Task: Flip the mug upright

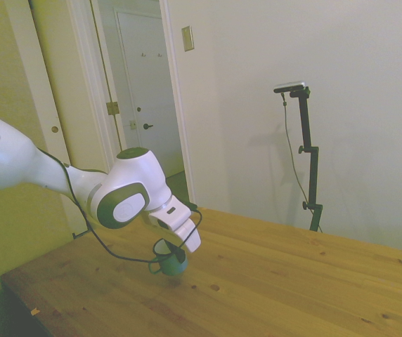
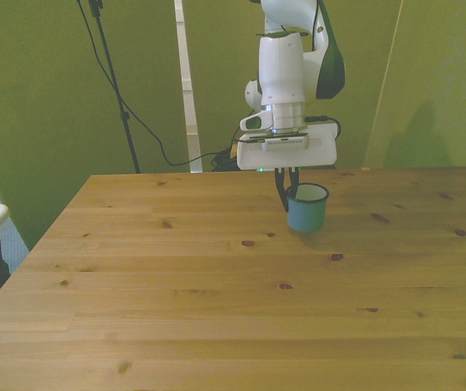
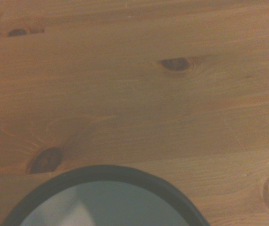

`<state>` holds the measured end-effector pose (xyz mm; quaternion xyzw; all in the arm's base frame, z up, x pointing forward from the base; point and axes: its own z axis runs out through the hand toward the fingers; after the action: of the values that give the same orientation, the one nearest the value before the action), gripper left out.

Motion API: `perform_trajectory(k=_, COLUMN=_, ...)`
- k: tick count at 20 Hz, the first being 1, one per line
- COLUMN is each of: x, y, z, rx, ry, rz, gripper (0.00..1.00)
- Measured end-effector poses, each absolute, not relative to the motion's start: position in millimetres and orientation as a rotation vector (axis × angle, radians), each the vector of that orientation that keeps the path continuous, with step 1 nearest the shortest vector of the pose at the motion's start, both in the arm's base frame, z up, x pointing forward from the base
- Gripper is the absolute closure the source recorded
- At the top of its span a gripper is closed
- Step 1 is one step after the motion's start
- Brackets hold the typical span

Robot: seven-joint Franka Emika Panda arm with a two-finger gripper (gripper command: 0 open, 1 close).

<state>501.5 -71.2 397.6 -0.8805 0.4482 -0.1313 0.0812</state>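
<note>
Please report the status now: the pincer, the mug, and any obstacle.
Pincer down at the mug's rim, apparently shut on it. Mug upright, opening up, on or just above the table. No obstacle nearby.

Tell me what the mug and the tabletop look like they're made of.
Mug: probably enamelled metal, given the thin wall, dark rolled rim, pale inside and smooth teal coat with a dull sheen; glazed ceramic isn't ruled out. Tabletop: wood, likely pine planks, with visible grain, dark knots and board seams; its even, slightly satin look suggests a clear finish.
</note>
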Motion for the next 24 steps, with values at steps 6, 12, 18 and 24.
perform_trajectory(k=6, x=509.0, y=-69.4, z=381.9, rx=-2.658, ry=1.345, rz=-0.355, gripper=1.00)
perform_trajectory(k=12, x=511.0, y=-67.4, z=375.1, rx=-2.672, ry=1.335, rz=-0.339, gripper=0.00)
perform_trajectory(k=18, x=510.8, y=-68.0, z=374.2, rx=-2.684, ry=1.318, rz=-0.338, gripper=0.00)
perform_trajectory(k=24, x=510.0, y=-69.1, z=383.3, rx=-2.689, ry=1.289, rz=-0.365, gripper=0.00)
